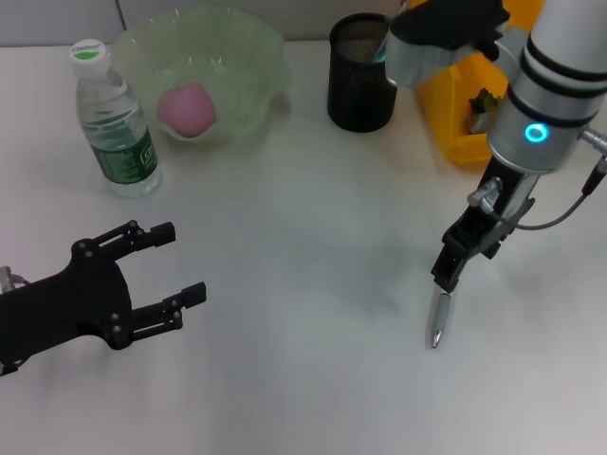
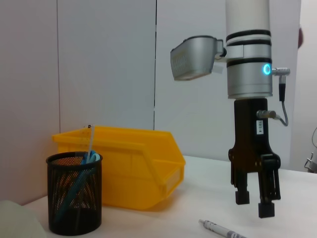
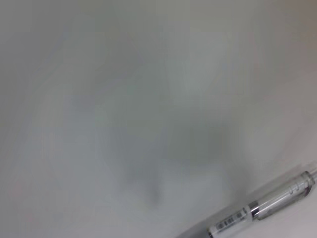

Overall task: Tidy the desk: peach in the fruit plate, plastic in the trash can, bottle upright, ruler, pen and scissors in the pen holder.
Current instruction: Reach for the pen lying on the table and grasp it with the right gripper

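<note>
The right gripper (image 1: 453, 275) hangs fingers-down over the right half of the desk (image 1: 313, 284), its two fingers spread nearly fully open with a wide gap between them. Seen from the left wrist, the fingertips are just above the surface and not touching the pen (image 1: 438, 322). The pen lies flat on the desk directly under and just in front of those fingers, its tip pointing toward the near edge.

The left gripper (image 1: 180, 265) is parked low near the left edge, its fingers spread wide and holding nothing.

Along the far edge, the bottle (image 1: 114, 118) stands upright at the far left corner. Just beside it sits the fruit plate (image 1: 251, 66), a pale green bowl with the peach (image 1: 187, 107) inside. The black mesh pen holder (image 1: 360, 90) stands near the middle of the far edge with a blue-handled item already inside. The yellow bin (image 1: 455, 114) is just beyond it, toward the far right corner.

The wide middle of the desk, between the two grippers and out to the near edge, is bare white surface.
</note>
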### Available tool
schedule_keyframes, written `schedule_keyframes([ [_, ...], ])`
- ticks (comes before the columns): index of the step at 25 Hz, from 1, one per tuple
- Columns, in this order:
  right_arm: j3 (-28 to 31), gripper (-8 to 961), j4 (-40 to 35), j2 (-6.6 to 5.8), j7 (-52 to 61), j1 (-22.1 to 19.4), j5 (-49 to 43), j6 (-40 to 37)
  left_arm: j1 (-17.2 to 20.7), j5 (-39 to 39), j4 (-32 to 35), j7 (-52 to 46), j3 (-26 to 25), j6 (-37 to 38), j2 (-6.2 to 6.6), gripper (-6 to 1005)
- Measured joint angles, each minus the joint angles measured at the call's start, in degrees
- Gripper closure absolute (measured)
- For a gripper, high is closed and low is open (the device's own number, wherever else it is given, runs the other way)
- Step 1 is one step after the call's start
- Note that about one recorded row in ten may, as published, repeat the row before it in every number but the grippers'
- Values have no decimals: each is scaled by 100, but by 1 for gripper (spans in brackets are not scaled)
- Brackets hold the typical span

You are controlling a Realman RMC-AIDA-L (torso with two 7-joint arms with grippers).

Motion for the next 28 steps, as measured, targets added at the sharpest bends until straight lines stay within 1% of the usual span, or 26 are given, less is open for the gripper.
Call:
schedule_keyframes([
  [9,-488,223,58,14,136,-199,117,486,0,-4,-4,13,2,-2,-8,197],
  [15,-849,224,116,15,327,-244,167,688,0,-4,-4,13,0,-2,-22,197],
  [28,-883,242,124,15,372,-366,404,998,-16,-28,-4,11,-7,-3,-23,197],
])
